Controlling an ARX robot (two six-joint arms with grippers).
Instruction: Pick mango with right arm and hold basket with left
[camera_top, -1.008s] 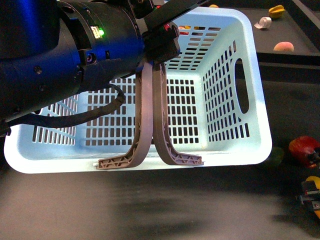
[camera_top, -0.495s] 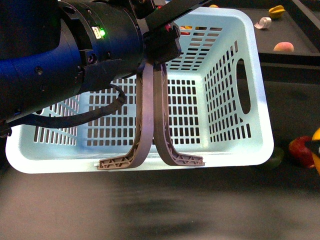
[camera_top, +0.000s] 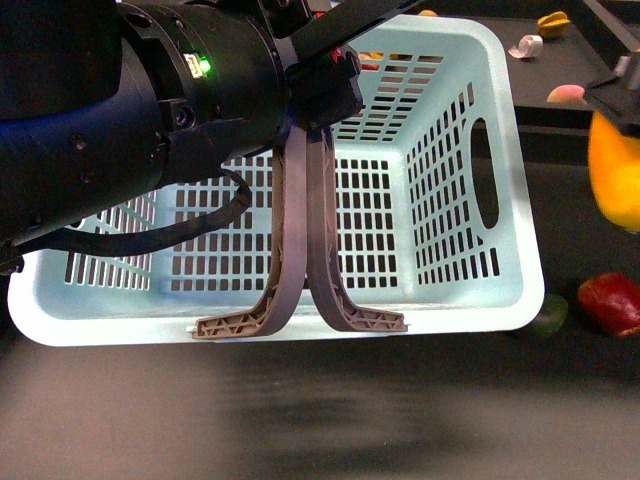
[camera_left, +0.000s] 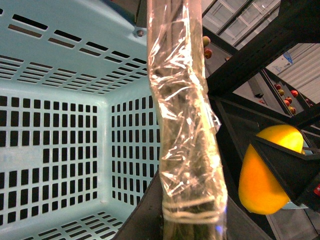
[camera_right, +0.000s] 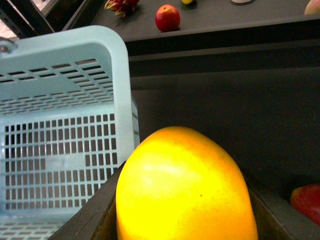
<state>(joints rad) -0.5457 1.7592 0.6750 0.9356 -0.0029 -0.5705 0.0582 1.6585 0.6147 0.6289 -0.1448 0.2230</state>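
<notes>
Left gripper (camera_top: 318, 100), upper centre, clamps both handles (camera_top: 305, 230) to steady the basket (camera_top: 500, 150); right gripper (camera_top: 622, 88), right edge, grips the mango (camera_top: 615, 175) aloft.

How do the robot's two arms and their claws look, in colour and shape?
The left arm is bulky, glossy black and rounded, with a small green light and a black cable. The right claw shows flat, dark grey fingers.

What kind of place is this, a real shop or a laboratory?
Probably a mock grocery shop set up for robot trials. The signs are a turquoise shopping basket, loose fruit on a dark shelf beyond it, and black racks holding more fruit.
</notes>
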